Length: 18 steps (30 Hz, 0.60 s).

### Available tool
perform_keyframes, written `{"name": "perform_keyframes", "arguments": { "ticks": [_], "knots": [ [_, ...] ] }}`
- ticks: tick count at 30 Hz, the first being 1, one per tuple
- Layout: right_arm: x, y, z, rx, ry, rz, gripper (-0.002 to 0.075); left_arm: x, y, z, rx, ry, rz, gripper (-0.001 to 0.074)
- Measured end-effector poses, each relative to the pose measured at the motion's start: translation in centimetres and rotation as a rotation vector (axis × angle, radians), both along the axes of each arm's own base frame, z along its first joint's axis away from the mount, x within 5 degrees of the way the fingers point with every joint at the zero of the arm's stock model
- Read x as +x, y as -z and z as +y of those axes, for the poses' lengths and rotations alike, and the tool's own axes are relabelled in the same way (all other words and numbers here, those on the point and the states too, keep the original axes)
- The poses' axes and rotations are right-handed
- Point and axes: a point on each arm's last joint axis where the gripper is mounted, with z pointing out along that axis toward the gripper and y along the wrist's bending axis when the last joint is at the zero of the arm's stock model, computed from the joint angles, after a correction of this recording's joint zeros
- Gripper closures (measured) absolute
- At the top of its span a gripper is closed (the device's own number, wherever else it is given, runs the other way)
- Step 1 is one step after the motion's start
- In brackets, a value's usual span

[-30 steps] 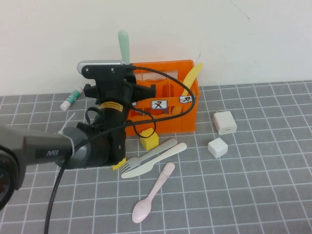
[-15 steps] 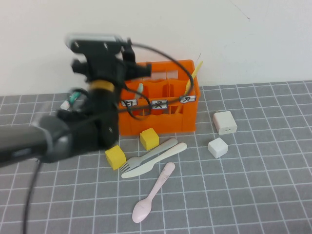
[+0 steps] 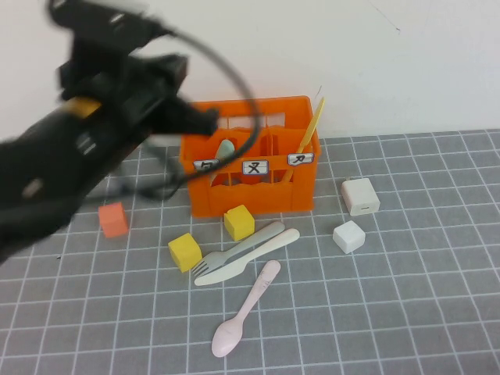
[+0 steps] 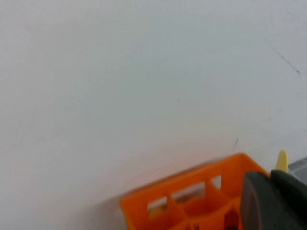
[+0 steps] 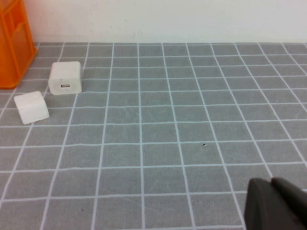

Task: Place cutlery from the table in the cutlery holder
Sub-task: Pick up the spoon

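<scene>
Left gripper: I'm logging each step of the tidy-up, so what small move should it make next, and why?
Probably swing down toward the grey fork. The left gripper is shut, empty and raised beside the cutlery holder, where the mint-green spoon already stands. Fork, cream-white knife and pink spoon lie on the table. The right gripper sits shut, raised over bare table.
</scene>
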Motion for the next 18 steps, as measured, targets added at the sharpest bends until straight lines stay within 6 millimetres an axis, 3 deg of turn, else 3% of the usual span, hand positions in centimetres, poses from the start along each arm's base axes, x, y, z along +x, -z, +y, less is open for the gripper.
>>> {"name": "perform_keyframes", "arguments": {
  "ticks": [8,14,18],
  "knots": [
    [0.0,0.0,0.0,0.000,0.000,0.000,0.0729,-8.0,0.5,3.9,-0.045,0.034,-0.007,0.0734],
    [0.0,0.0,0.0,0.000,0.000,0.000,0.0729,-13.2,0.5,5.2,-0.043,0.175,0.022,0.0734],
    [0.0,0.0,0.0,0.000,0.000,0.000,0.0729,-15.4,0.3,5.6,-0.039,0.242,0.027,0.0734]
  ]
}}
